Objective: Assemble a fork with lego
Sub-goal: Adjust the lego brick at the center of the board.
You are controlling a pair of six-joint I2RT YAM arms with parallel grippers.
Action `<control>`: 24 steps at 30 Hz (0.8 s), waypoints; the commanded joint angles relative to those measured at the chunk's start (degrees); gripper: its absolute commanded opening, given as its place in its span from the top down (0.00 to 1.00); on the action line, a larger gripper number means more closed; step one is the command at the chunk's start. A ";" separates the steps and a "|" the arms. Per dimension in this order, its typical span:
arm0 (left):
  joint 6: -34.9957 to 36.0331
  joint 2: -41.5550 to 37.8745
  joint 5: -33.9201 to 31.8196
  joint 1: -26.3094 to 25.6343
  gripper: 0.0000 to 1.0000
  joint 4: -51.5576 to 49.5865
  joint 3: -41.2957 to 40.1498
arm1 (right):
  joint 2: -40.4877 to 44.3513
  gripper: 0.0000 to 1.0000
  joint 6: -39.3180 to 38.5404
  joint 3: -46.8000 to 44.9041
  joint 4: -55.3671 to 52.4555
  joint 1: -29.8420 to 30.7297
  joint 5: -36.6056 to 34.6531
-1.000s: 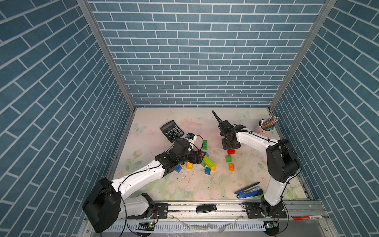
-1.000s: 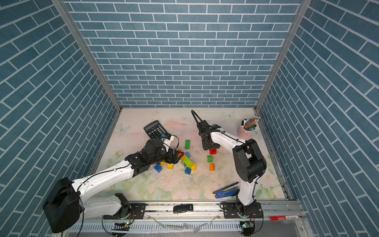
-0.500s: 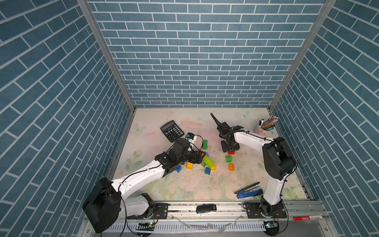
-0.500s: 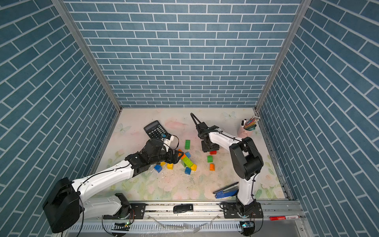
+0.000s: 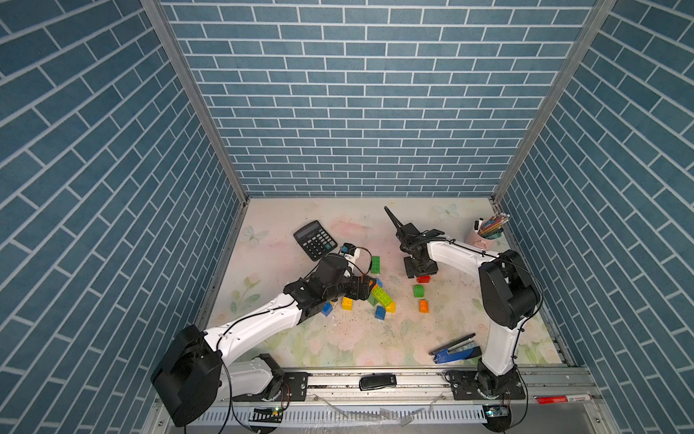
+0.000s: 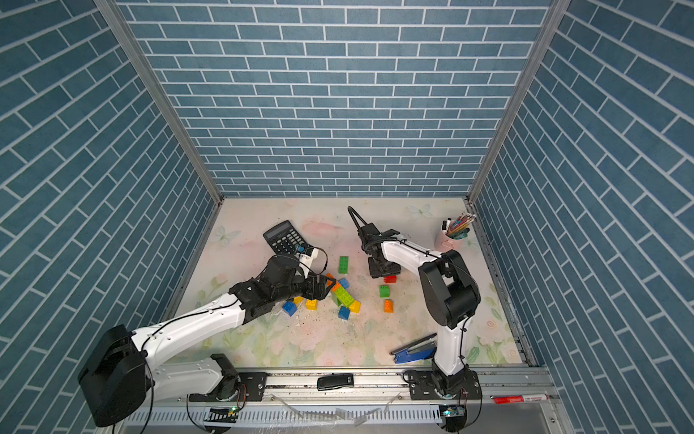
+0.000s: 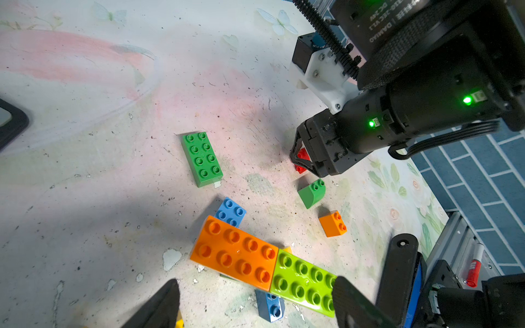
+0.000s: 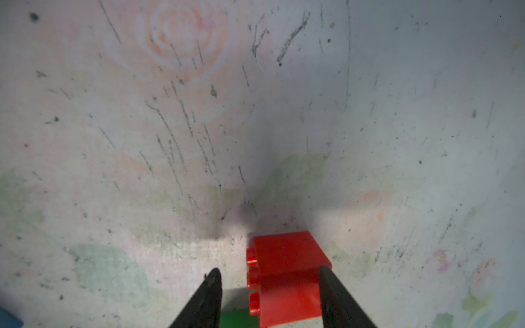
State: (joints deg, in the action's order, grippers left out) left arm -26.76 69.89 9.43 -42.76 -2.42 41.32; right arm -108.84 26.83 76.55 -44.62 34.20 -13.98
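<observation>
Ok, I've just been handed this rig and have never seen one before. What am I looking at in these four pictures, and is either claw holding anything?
Two white robot arms, each ending in a two-fingered claw, work over a flowery table. The two wide pictures come from one camera head high above, so they nearly match. The two close pictures come from cameras on the arms' wrists.

On the table lie loose lego bricks, plus a calculator, a blue stapler and a cup of pens.

The left gripper stands open at an orange brick and a lime brick lying end to end, and it holds nothing. The right gripper sits low around a red brick. Its fingers stand either side, but a gap shows on one side, so the brick does not look gripped yet.
</observation>
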 commanded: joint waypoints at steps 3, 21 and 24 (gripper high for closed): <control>-0.04 -0.85 -0.49 0.18 0.14 -0.48 -0.89 | -2.96 0.45 3.31 -0.13 -2.05 0.26 0.12; 0.02 -0.36 -0.40 0.22 0.15 -0.23 -0.71 | -4.28 0.51 3.42 0.26 -4.22 0.26 -2.28; 0.04 -0.37 -0.46 0.22 0.15 -0.26 -0.71 | -4.45 0.53 3.41 0.18 -4.25 0.24 -2.35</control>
State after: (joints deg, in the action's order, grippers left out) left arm -26.76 69.84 9.23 -42.76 -2.74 41.32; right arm -110.39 27.22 77.32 -46.54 34.44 -18.44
